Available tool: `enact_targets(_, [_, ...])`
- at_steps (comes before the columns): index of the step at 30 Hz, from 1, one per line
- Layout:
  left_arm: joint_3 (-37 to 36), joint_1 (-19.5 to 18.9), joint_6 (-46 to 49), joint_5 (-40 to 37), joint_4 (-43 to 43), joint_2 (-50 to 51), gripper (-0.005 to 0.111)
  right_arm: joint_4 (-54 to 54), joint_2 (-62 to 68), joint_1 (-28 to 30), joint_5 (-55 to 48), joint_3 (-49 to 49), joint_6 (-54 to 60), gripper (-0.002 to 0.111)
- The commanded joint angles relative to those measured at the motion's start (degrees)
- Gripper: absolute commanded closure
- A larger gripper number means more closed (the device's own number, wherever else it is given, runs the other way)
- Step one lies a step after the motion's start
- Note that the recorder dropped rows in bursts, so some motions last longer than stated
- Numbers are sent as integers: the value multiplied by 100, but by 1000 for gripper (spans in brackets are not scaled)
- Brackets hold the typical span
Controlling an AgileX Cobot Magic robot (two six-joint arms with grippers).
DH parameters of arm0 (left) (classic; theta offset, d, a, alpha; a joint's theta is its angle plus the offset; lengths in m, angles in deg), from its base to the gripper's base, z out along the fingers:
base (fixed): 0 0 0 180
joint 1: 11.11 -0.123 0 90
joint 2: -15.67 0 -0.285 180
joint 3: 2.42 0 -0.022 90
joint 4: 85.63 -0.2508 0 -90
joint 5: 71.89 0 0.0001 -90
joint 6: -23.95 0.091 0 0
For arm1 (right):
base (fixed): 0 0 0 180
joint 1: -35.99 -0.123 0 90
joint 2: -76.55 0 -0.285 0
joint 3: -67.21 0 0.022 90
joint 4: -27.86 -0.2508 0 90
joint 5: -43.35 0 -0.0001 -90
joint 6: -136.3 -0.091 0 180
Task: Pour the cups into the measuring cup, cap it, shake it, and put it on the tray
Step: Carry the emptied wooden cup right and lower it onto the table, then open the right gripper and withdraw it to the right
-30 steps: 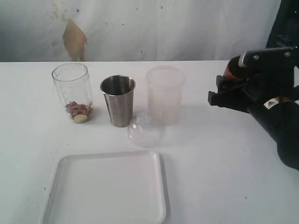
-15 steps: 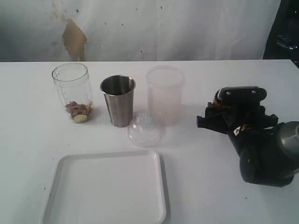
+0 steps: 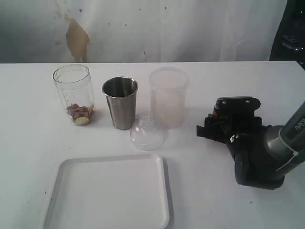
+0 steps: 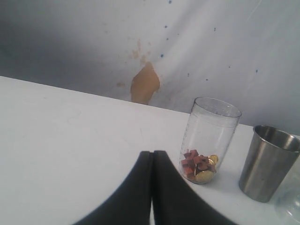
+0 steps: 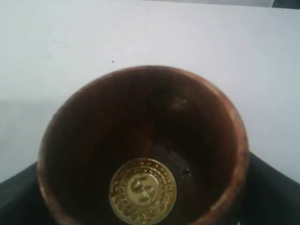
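The clear measuring cup (image 3: 75,95) stands at the back left with red-brown cubes and a gold coin in its bottom, and it also shows in the left wrist view (image 4: 208,140). To its right is the steel tumbler (image 3: 120,102) (image 4: 267,161). The white tray (image 3: 112,193) lies at the front. My right gripper (image 3: 217,125) is low over the table at the right, shut on the wooden cup (image 5: 93,122), which holds one gold coin (image 5: 143,191). Its fingers (image 5: 269,187) flank the cup. My left gripper (image 4: 152,154) is shut and empty, short of the measuring cup.
A cloudy frosted container (image 3: 168,98) stands right of the steel tumbler. A clear dome lid (image 3: 147,132) lies on the table in front of it. The white table runs back to a stained white backdrop.
My right gripper has come down and slightly left with the wooden cup, from well above the table to just over it. The other things have not moved.
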Motion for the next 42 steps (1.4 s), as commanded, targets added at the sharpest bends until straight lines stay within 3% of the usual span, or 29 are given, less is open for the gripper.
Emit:
enact_targets(1, [13, 5, -2, 52, -17, -28, 107, 2, -43, 71, -240, -39, -28, 54])
enact_targets(4, [13, 5, -2, 52, -17, -28, 107, 2, -138, 59, -432, -29, -28, 36])
enact_targets(8, [13, 5, -2, 52, -17, -28, 107, 2, -310, 36, -636, -17, -28, 26])
enact_targets(18, [13, 5, -2, 52, -17, -28, 107, 2, -1088, 36, -1516, -17, 198, 17])
enact_targets(27, [13, 5, -2, 52, -17, -28, 107, -111, -2161, 36, -1953, -17, 503, 19])
enact_targets(30, [13, 5, -2, 52, -17, -28, 107, -488, -2480, 36, -2179, -17, 946, 34])
enact_targets(36, [13, 5, -2, 52, -17, -28, 107, -1807, -2871, 36, -2891, -17, 2695, 108])
enact_targets(42, [13, 5, -2, 52, -17, -28, 107, -1826, -3194, 36, -3491, 467, 2823, 108])
